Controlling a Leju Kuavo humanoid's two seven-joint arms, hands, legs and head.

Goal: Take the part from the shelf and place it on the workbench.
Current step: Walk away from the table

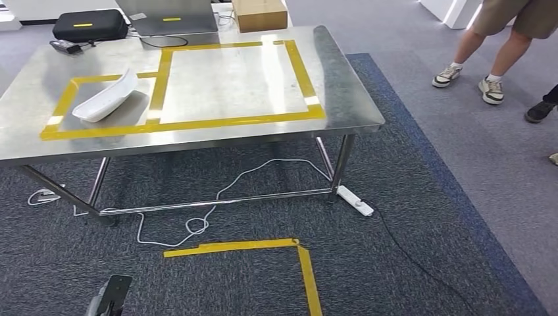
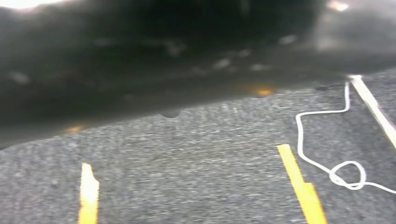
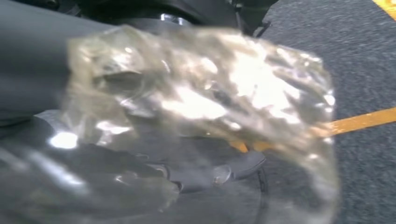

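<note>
The steel workbench [image 1: 230,79] stands ahead, marked with yellow tape rectangles. A white curved part [image 1: 105,99] lies in the small left rectangle. In the right wrist view my right hand [image 3: 205,172] holds a crinkled clear plastic-wrapped part [image 3: 196,102] low above the carpet; its grey thumb shows through the plastic. A dark piece of my left hand [image 1: 112,296] pokes in at the bottom left of the head view, hanging low over the floor. I cannot tell how its fingers lie.
At the table's far edge sit a black case [image 1: 90,25], a laptop [image 1: 170,16] and a cardboard box [image 1: 260,13]. A power strip [image 1: 355,201] and white cable [image 1: 197,224] lie under the table. Yellow floor tape [image 1: 263,247] lies before me. A person's legs [image 1: 487,59] stand far right.
</note>
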